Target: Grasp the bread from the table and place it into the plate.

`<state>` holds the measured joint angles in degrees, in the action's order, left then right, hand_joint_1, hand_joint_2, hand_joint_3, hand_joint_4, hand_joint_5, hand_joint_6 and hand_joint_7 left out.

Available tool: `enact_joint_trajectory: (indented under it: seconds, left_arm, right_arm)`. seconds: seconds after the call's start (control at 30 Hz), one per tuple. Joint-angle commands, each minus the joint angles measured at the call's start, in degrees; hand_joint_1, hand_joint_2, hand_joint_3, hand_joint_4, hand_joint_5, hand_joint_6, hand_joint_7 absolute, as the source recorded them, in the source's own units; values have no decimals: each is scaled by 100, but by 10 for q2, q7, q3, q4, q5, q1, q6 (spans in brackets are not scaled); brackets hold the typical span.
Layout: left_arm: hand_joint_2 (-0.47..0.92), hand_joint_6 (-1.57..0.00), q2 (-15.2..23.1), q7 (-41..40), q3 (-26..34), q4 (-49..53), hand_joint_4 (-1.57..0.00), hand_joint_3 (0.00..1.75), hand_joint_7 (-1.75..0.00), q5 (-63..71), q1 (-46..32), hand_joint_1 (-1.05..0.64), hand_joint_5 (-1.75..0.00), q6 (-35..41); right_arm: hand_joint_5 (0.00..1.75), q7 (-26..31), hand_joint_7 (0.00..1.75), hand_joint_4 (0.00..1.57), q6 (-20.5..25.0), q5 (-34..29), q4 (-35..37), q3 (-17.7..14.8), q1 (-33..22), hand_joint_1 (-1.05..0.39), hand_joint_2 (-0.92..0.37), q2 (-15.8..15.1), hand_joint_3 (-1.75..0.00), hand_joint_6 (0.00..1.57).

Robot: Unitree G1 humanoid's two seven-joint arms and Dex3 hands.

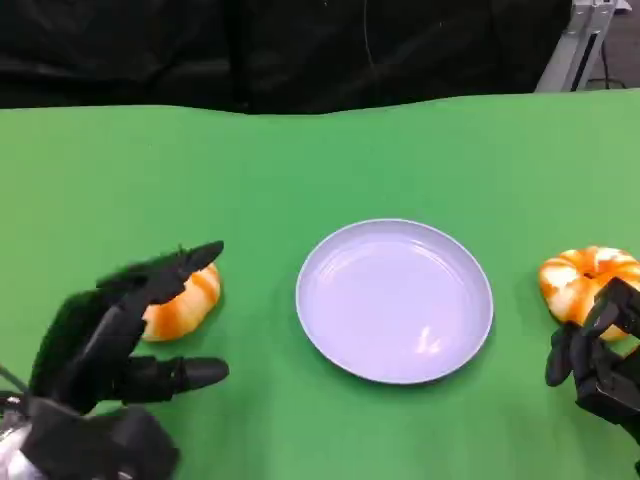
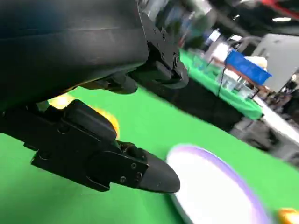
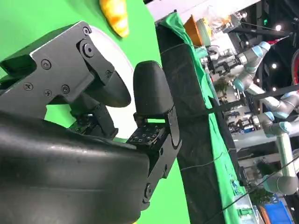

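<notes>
Fingers (image 1: 175, 268) of the left hand (image 1: 120, 330) are spreading apart over the bread (image 1: 185, 303) at the plate's (image 1: 330, 262) nine o'clock, apparently readying a grasp, holding nothing.

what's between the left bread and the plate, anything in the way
Nothing visible. In the head view, bare green table lies between the left bread and the plate. The left hand is open around the bread, one finger above it and one nearer the robot.

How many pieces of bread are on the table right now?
2. One bread lies left of the plate, under the left hand; the other bread lies right of it, by the right hand.
</notes>
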<state>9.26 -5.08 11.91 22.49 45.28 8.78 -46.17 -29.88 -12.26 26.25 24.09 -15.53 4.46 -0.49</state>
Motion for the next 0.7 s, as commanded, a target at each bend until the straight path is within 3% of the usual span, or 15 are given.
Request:
enact_joint_trajectory:
  seconds: [0.03, 0.2, 0.7]
  left_arm:
    - [92, -37, 69, -133, -70, -34, -34, 14, 0, 125, 7, -88, -1, 63]
    - [92, -36, 104, -139, -143, -43, -30, 9, -1, 161, 46, -91, -1, 165]
    - [92, -36, 152, -123, -256, 17, -32, 9, -1, 106, 99, -93, -1, 251]
  right_arm:
    - [175, 2, 174, 93, 2, 7, 6, -11, 12, -6, -45, -12, -145, 76]
    - [175, 1, 174, 94, -1, 5, 3, -10, 10, -6, -45, -10, -146, 76]
    - [175, -2, 173, 94, -5, 4, 7, -10, 12, -6, -46, -11, -145, 76]
